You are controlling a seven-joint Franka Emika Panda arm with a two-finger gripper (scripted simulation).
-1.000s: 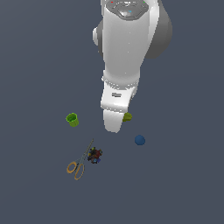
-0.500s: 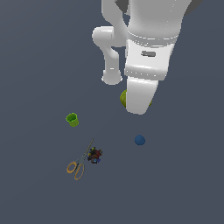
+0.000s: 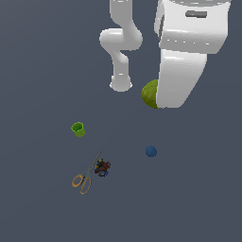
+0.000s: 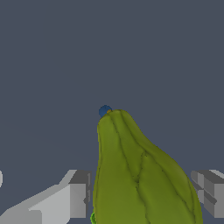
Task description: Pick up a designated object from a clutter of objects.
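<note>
The pear-like lump [image 4: 140, 175] is olive yellow-green with darker creases. The cup [image 3: 78, 129] is bright green, the ball [image 3: 151, 151] blue, the scissors [image 3: 82, 179] orange-handled, the speckled lump [image 3: 102, 168] dark with multicoloured flecks. The arm [image 3: 186, 52] is white, the floor [image 3: 38, 71] slate grey.

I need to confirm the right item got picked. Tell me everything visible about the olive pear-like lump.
The olive pear-like lump is yellow-green with a matte, ridged skin creased lengthwise, broad at one end and tapering to a narrow tip. In the wrist view it sits between the claw fingers, seemingly gripped. In the exterior view only a rounded edge shows beside the white arm, apart from the other items below it in that view.
</note>
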